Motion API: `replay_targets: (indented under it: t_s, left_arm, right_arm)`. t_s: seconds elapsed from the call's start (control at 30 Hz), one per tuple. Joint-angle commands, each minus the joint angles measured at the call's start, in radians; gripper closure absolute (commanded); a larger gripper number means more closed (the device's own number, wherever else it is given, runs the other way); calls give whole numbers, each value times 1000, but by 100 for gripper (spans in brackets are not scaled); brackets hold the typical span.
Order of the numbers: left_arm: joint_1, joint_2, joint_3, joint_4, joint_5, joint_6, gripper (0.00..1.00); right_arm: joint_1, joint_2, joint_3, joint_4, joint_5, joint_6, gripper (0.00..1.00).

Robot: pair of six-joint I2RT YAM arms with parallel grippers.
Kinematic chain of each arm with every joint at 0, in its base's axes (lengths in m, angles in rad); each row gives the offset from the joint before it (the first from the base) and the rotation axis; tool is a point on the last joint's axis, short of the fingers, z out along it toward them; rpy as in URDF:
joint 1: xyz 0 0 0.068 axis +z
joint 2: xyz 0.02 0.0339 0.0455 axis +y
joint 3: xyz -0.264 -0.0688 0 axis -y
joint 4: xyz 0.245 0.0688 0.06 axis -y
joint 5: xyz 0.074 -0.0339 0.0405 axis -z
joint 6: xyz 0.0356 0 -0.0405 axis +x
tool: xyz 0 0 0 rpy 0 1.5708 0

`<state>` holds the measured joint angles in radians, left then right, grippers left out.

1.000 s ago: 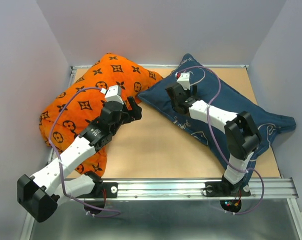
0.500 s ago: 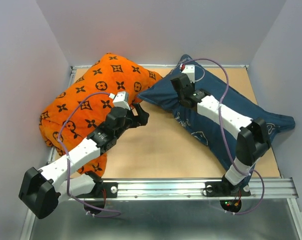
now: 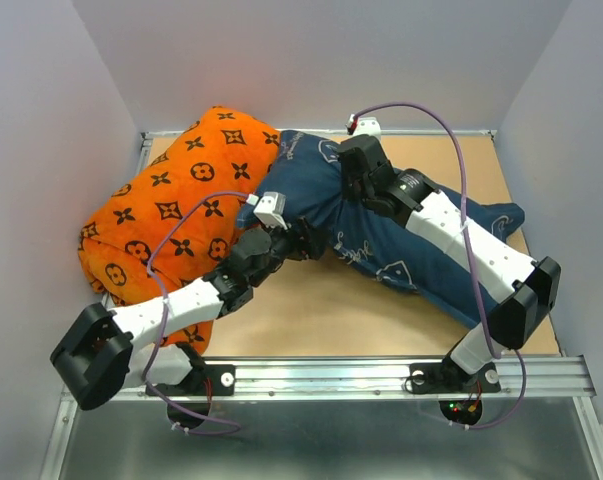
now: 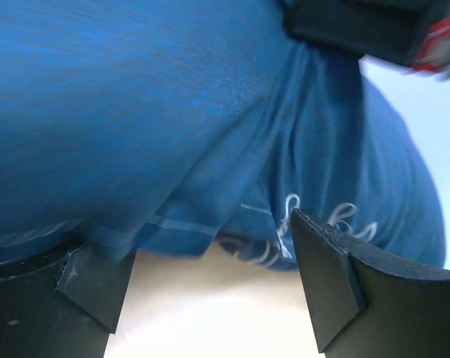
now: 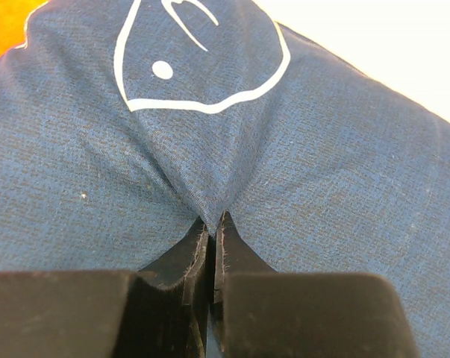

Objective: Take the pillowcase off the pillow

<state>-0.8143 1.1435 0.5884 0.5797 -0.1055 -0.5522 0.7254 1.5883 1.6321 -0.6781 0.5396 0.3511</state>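
Tabletop [image 3: 311,320]: tan board sitting between pale walls, carrying everything.
Pillowcase [image 3: 401,250]: lying diagonally, long axis running from far centre to near right, far end touching the orange cushion [image 3: 181,200].
Pillow: not showing; probably lying inside.
Right jaws: pinching a fabric fold tight at the far end.
Left jaws: gaping wide, straddling the near-left edge, holding nothing.
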Motion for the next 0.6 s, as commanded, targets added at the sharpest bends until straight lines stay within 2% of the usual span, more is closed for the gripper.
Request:
replay_targets:
  t_s: [0.0, 0.07, 0.1, 0.13, 0.17, 0.2, 0.23, 0.33, 0.4, 0.47, 0.57]
  left_arm:
    - [-37, 62, 11, 173, -52, -15, 7]
    - [-46, 79, 11, 203, -63, -37, 11]
    - [-63, 96, 28, 203, -68, -25, 19]
    - [-80, 101, 40, 191, -98, -17, 34]
    - [-100, 98, 54, 166, -129, -9, 64]
    - [-121, 88, 66, 116, -169, 1, 89]
    - [-167, 81, 91, 88, -251, 14, 100]
    - [-230, 33, 149, -7, -331, 34, 100]
    - [-305, -13, 210, -95, -402, 43, 100]
    - [-398, -54, 254, -147, -479, 43, 100]
    - [-482, -74, 352, -237, -589, 48, 100]
  right_arm:
    - [9, -45, 118, 55, -33, 32, 99]
    - [17, -44, 129, 54, -67, 38, 99]
    - [20, -41, 138, 54, -85, 38, 99]
    - [22, -39, 141, 52, -90, 35, 99]
    - [23, -37, 146, 52, -92, 26, 99]
    - [23, -37, 149, 51, -89, 23, 99]
    - [23, -36, 149, 46, -72, 19, 99]
    - [23, -44, 144, 46, -55, 6, 97]
    - [23, -40, 153, 48, -40, -9, 89]
    - [23, -33, 169, 46, -14, -33, 88]
    - [23, -13, 225, 40, 20, -67, 90]
